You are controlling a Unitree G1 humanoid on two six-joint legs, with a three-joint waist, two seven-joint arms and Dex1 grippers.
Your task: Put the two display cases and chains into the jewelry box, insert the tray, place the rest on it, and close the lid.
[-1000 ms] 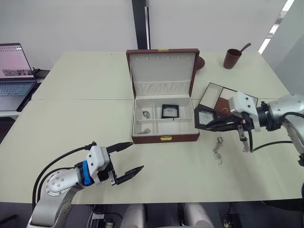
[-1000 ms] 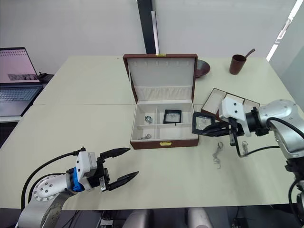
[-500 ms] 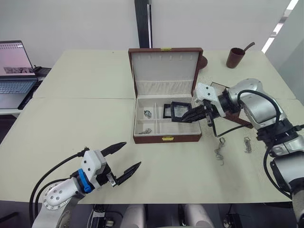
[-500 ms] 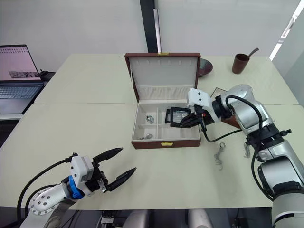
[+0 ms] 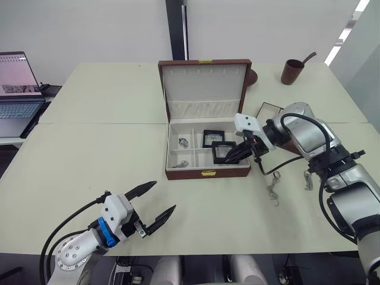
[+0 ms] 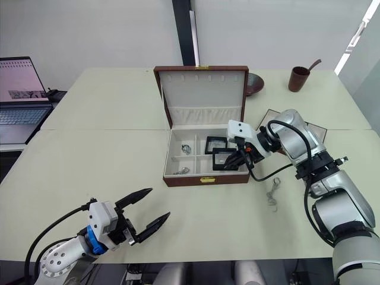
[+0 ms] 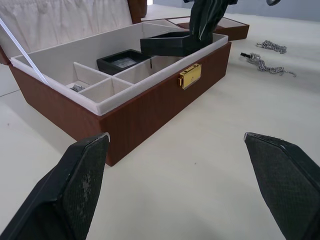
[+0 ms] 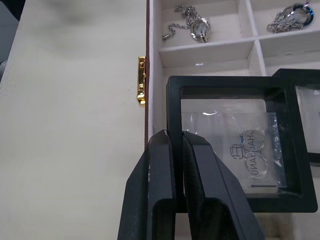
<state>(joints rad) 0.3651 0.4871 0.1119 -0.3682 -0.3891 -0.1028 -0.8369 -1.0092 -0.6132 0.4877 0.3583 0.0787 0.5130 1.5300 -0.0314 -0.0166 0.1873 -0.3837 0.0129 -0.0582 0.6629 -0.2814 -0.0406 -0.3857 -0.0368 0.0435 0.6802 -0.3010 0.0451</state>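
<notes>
Second display case held over the open jewelry box

From the left: a laptop (image 5: 18, 89) sits beside the table's left edge, and the left gripper (image 5: 149, 205) hovers low over bare table near the front edge, fingers spread wide and holding nothing. At centre the jewelry box (image 5: 206, 173) stands with its lid (image 5: 203, 89) upright; small silver pieces lie in its left compartments and one display case (image 5: 212, 138) rests flat in the rear right compartment. The right gripper (image 5: 235, 155) is clenched on the edge of the second display case (image 8: 235, 145), held just above the front right compartment. Right of the box, loose chains (image 5: 272, 191) lie on the table, the tray (image 5: 268, 111) behind the arm, a brown cup (image 5: 291, 72) farther back.
</notes>
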